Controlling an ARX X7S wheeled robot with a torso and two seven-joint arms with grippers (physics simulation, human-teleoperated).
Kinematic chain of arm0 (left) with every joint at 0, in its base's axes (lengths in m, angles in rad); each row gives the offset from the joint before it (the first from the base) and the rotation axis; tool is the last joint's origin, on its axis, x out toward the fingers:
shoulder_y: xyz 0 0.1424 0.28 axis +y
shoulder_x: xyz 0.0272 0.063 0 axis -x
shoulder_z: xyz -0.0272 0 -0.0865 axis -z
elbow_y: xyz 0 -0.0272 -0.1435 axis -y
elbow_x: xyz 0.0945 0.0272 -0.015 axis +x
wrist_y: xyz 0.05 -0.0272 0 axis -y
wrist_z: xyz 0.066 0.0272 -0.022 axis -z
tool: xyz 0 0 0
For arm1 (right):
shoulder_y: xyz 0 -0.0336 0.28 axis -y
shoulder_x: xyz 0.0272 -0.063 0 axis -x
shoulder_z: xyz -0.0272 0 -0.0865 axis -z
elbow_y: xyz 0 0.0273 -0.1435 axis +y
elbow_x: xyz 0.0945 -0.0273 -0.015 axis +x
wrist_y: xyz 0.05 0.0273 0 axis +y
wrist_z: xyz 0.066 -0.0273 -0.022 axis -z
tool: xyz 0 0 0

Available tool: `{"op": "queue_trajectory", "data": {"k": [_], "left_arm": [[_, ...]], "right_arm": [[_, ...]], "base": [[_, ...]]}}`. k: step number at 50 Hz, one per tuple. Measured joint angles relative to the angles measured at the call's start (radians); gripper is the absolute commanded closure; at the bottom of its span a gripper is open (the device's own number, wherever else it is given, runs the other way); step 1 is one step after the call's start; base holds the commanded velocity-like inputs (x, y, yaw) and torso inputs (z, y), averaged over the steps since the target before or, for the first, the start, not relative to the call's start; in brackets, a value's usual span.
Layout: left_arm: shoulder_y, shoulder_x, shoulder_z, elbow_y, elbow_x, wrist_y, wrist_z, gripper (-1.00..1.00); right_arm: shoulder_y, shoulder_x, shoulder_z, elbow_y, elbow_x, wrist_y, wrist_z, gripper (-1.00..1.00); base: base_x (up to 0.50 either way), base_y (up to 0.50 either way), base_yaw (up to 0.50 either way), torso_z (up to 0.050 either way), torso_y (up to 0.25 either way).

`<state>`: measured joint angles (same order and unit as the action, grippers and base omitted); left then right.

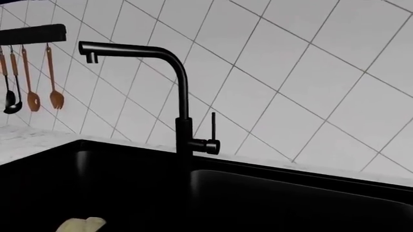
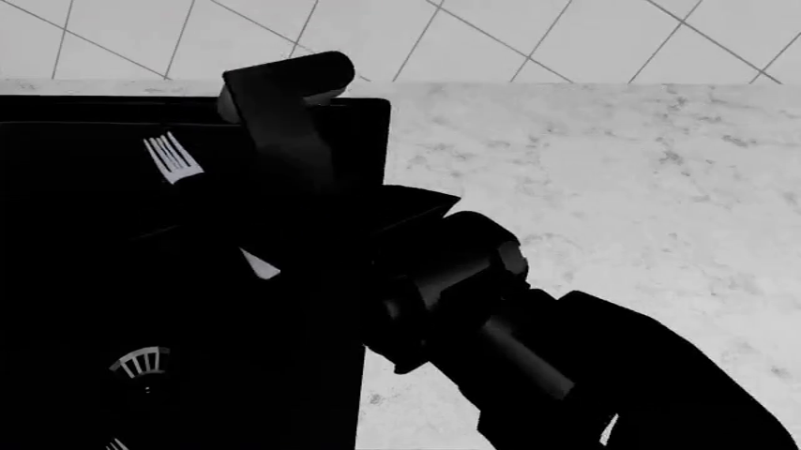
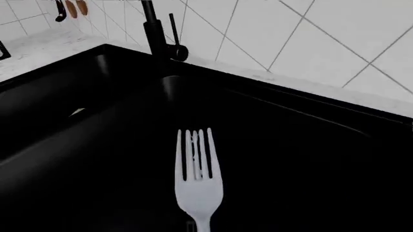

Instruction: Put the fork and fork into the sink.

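While your right gripper (image 2: 257, 267) grasps the pale fork (image 3: 197, 169) over the black sink (image 2: 75, 281), tines pointing to about 11 o'clock in the head view, lower it before letting go. I cannot tell the left gripper's state.

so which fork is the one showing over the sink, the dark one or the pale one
The pale silver-grey fork, its four tines bright against the black sink. No dark fork can be made out.
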<state>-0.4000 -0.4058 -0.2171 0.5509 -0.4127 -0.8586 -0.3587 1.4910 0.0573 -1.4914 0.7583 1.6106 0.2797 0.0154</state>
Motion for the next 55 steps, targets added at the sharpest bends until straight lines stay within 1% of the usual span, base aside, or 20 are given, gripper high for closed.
{"op": "queue_trajectory", "data": {"k": [9, 18, 23, 33, 42, 43, 55], "left_arm": [[0.007, -0.001, 0.007, -0.023, 0.009, 0.019, 0.002, -1.0], [0.011, -0.001, 0.012, -0.035, 0.014, 0.03, 0.001, -1.0], [0.016, -0.001, 0.011, -0.037, 0.014, 0.033, 0.001, -1.0], [0.022, -0.003, 0.009, -0.034, 0.011, 0.035, -0.001, -1.0], [0.026, -0.004, 0.006, -0.028, 0.007, 0.032, -0.004, -1.0], [0.026, -0.004, 0.005, -0.027, 0.006, 0.031, -0.004, -1.0], [0.029, -0.007, 0.002, -0.02, 0.0, 0.028, -0.007, -1.0]], "right_arm": [[-0.065, -0.034, -0.051, 0.011, 0.022, -0.009, -0.016, 1.0], [-0.138, -0.048, -0.07, -0.007, -0.004, 0.007, -0.02, 1.0], [-0.179, -0.052, -0.073, -0.023, -0.044, 0.026, -0.013, 1.0], [-0.219, -0.057, -0.038, -0.044, -0.199, 0.054, 0.003, 1.0], [-0.235, -0.057, -0.017, -0.051, -0.253, 0.061, 0.004, 1.0], [-0.235, -0.057, -0.015, -0.052, -0.256, 0.061, 0.004, -1.0], [-0.245, -0.057, -0.006, -0.061, -0.208, 0.049, -0.037, -1.0]], "base": [[0.0, 0.0, 0.0, 0.0, 0.0], [0.0, 0.0, 0.0, 0.0, 0.0], [0.0, 0.0, 0.0, 0.0, 0.0], [0.0, 0.0, 0.0, -0.002, 0.0], [0.0, 0.0, 0.0, -0.002, 0.0], [0.0, 0.0, 0.0, 0.0, 0.0], [0.0, 0.0, 0.0, -0.002, 0.0]]}}
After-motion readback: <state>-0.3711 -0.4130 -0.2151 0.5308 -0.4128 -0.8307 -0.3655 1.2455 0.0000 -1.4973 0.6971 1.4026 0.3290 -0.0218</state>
